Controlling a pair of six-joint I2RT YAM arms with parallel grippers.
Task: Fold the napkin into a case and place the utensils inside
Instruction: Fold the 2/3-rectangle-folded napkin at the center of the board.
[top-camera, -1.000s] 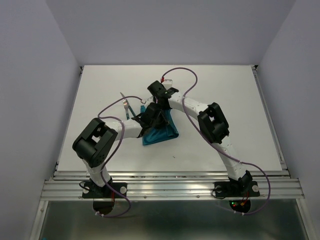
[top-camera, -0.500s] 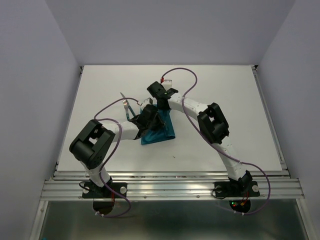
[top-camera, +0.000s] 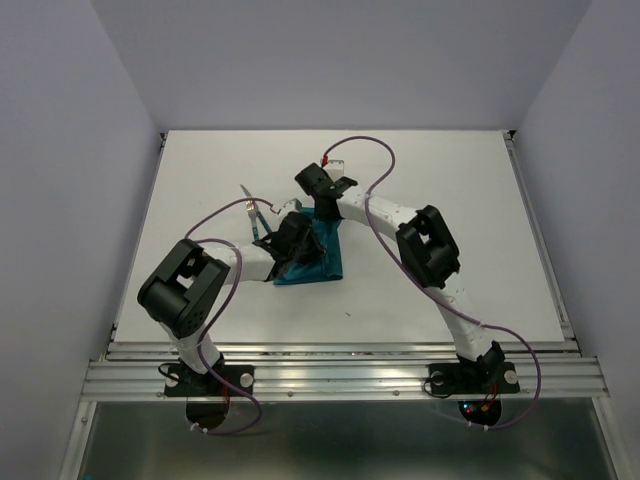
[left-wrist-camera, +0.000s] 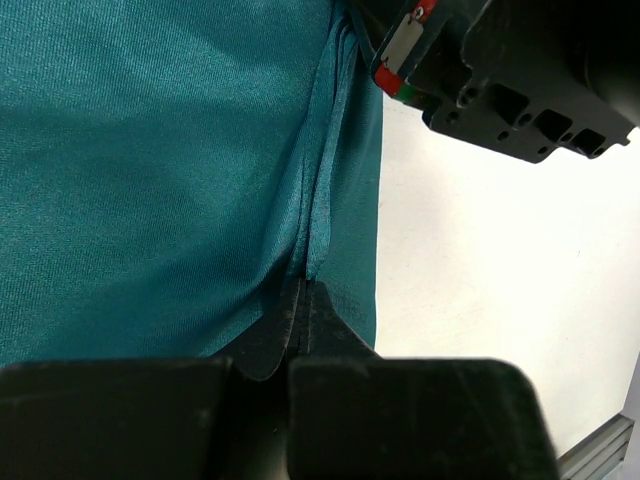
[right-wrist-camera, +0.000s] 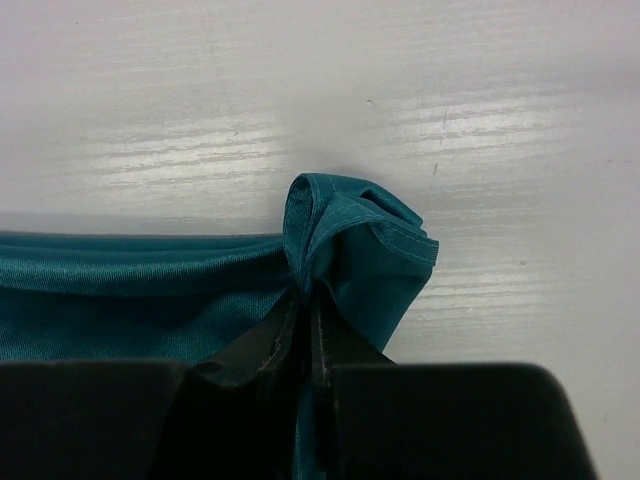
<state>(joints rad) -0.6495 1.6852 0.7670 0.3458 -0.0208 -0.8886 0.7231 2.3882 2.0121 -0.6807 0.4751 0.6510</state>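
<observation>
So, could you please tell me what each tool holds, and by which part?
Both hold the napkin: left tool on a pleat near one edge, right tool on a bunched corner.

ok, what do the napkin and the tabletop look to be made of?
The napkin: thin woven cloth, likely a satin-like synthetic; fine weave lines, soft sheen on the folds, stitched hem. The tabletop: white, semi-gloss, probably painted or laminated board; faint grain-like streaks and glare. Core cannot be told.
</observation>
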